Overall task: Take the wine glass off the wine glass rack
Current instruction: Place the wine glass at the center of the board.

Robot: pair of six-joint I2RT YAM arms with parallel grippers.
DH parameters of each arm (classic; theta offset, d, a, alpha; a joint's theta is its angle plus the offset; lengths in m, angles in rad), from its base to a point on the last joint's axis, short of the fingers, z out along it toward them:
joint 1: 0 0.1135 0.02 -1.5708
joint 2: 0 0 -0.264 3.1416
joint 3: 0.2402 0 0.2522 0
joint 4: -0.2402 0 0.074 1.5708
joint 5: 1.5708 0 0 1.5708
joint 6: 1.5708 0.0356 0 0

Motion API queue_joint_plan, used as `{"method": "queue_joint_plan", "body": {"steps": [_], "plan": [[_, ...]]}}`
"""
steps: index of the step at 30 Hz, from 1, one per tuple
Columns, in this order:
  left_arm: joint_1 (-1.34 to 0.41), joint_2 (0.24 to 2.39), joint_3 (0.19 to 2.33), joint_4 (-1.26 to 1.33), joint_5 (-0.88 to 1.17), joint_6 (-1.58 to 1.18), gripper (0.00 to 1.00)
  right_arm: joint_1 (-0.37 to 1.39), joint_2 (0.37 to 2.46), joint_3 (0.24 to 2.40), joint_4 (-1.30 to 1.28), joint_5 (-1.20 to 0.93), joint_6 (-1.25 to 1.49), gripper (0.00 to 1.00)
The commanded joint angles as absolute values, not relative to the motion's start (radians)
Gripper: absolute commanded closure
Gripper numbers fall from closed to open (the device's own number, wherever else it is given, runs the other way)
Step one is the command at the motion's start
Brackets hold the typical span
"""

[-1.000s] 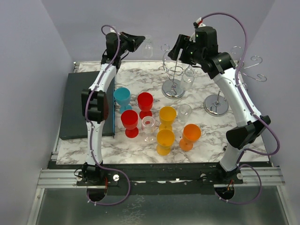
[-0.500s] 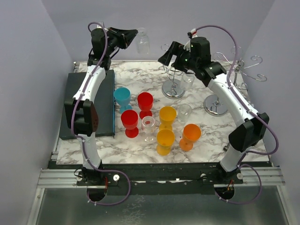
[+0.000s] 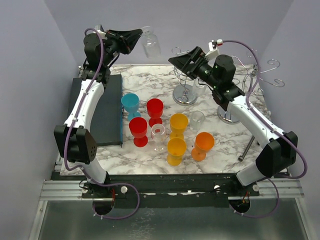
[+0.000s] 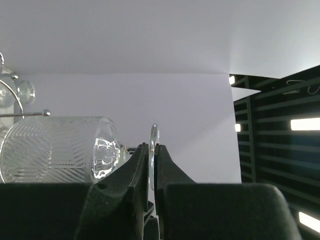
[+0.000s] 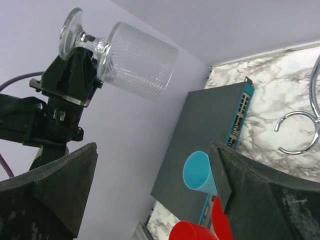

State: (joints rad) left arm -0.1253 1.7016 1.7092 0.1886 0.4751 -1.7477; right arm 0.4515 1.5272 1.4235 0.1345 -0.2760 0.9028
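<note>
The left gripper (image 3: 134, 38), clamped on the foot of the wine glass (image 3: 150, 45), has carried it up and slightly to the left, well apart from the wine glass rack (image 3: 184, 94). The glass hangs upside down in the air, bowl toward the table. The right gripper (image 3: 181, 60) has spread its jaws wide and holds nothing, hovering near the rack top. Removal appears complete; setting the glass down probably remains. A second clear glass (image 3: 199, 87) hangs at the rack. On the table (image 3: 145, 82), the blue cup (image 3: 130, 103), red cups (image 3: 154, 108), yellow cups (image 3: 178, 122) and orange cup (image 3: 204, 142) stand upright, apparently empty.
</note>
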Motion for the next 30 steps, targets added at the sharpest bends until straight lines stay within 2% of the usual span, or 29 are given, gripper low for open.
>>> {"method": "queue_joint_plan", "body": {"steps": [1,10,18,30], "plan": [[-0.134,1.611,1.691,0.253,0.485,-1.863,1.0,0.454,1.523,1.35,0.391,-0.341,1.037,0.0],[-0.15,1.558,1.657,0.26,0.495,-1.915,1.0,0.503,1.555,1.286,0.619,-0.3,1.127,0.0],[-0.156,1.537,1.663,0.261,0.501,-1.927,1.0,0.535,1.641,1.318,0.711,-0.269,1.189,0.0],[-0.164,1.511,1.644,0.286,0.495,-1.972,1.0,0.549,1.741,1.302,1.036,-0.264,1.274,0.0]]}}
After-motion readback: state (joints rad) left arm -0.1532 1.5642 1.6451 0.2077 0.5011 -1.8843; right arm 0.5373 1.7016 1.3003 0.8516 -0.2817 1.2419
